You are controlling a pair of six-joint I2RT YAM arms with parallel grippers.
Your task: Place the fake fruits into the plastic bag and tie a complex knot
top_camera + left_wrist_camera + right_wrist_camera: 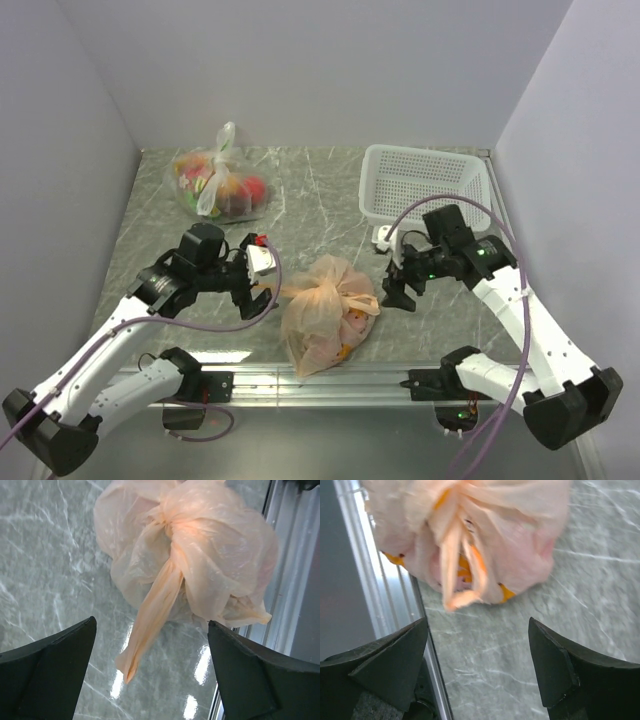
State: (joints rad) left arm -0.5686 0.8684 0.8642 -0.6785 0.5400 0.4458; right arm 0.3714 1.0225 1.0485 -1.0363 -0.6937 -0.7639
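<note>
The peach-orange plastic bag [325, 312] lies knotted on the marble table near the front rail, bulging with fruits; orange patches [465, 570] show through its film. A twisted handle tail [150, 620] hangs toward the left gripper, another tail [462, 597] toward the right. My left gripper [262, 295] is open and empty just left of the bag. My right gripper [398, 290] is open and empty just right of it. Neither touches the bag. The bag also fills the top of the left wrist view [200, 555].
A clear bag with white handles [220, 185] holding mixed fruits sits at the back left. A white perforated basket [425, 185] stands at the back right. A metal rail [340, 380] runs along the front table edge. Walls close in on three sides.
</note>
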